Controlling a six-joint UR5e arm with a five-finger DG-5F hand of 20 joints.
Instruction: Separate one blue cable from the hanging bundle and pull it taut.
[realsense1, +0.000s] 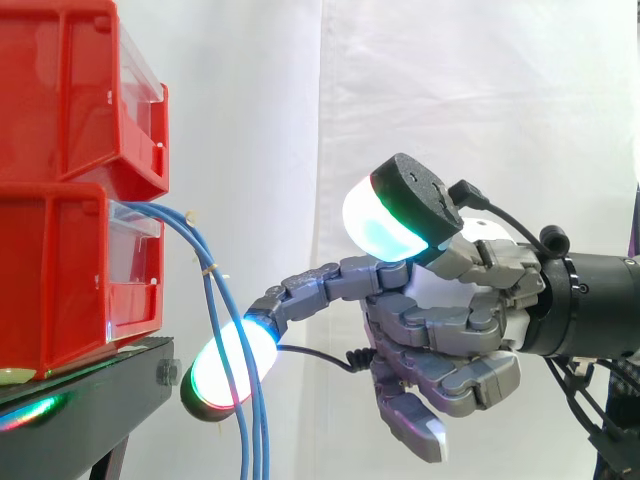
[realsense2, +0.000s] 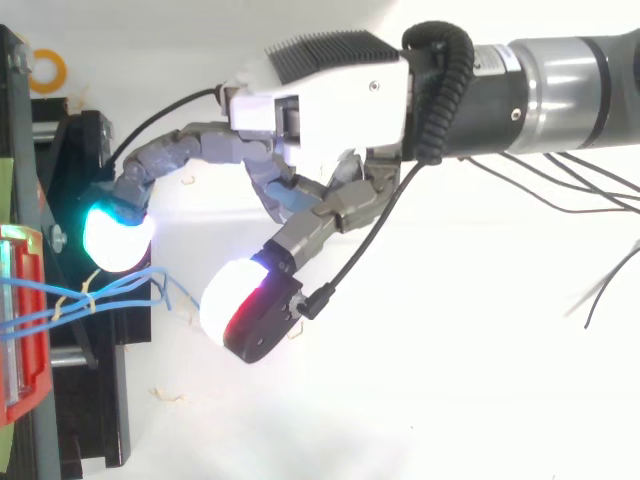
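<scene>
- Side view: the blue cable bundle (realsense1: 215, 300) is seen leaving the lower red bin (realsense1: 60, 270) at 9 o'clock and dropping towards 7 o'clock, past the edge of the black stand (realsense1: 90, 400).
- The hand (realsense1: 450, 320) is spread wide and nothing is gripped. One finger is stretched towards 8 o'clock with its glowing pad (realsense1: 228, 368) just behind the bundle, though contact cannot be confirmed. The thumb pad (realsense1: 385, 220) is set well apart at 12 o'clock.
- From above, the strands are found between the two pads.
- Several strands could be caught at once, since they hang close together and are bound by pale ties (realsense1: 213, 270).
- A single strand could slip off the thick, rounded pad if it is only hooked and not pinched.
- The bins could be dragged by too hard a pull.
- The stand edge sits near the outstretched pad, so room is judged tight at 9 o'clock.
- An upper red bin (realsense1: 70, 90), a yellow ring (realsense2: 47, 70) and the white curtain (realsense1: 260, 120) are also noted.
</scene>
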